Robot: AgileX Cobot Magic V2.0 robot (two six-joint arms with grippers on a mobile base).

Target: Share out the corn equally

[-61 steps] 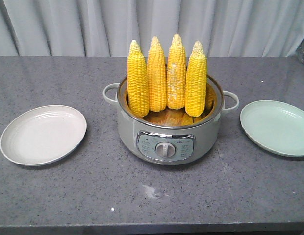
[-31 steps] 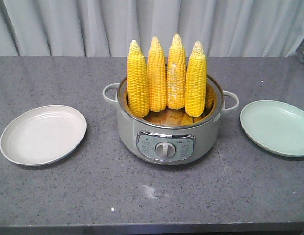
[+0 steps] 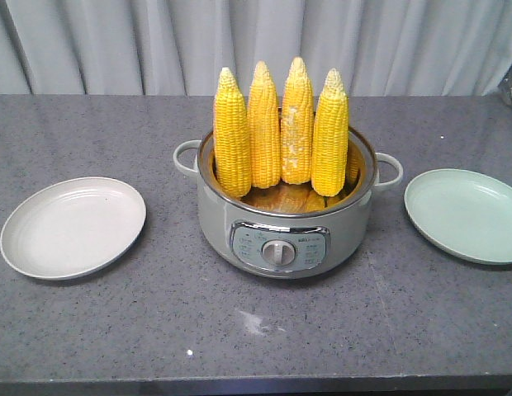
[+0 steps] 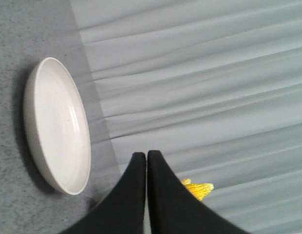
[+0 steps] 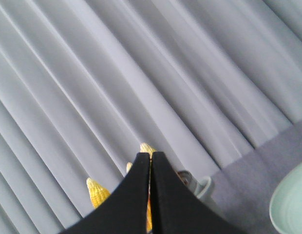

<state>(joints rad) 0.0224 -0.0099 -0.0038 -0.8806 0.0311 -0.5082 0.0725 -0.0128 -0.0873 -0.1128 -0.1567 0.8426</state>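
Corn (image 3: 264, 132) is all in the cooker pot (image 3: 223, 219) at the centre of the front view: four cobs standing tips up, side by side, the third from the left patchy white. I judge nothing is shared out yet; two cobs should go to each plate. The white plate (image 3: 73, 227) at lower left and the green plate (image 3: 466, 214) at the right edge hold nothing. My left gripper (image 4: 146, 155) and right gripper (image 5: 151, 155) each show fingers pressed together, empty. Nothing on the grey counter (image 3: 157, 330) blocks either route, but the cobs touch, so lifting one may tip its neighbour.
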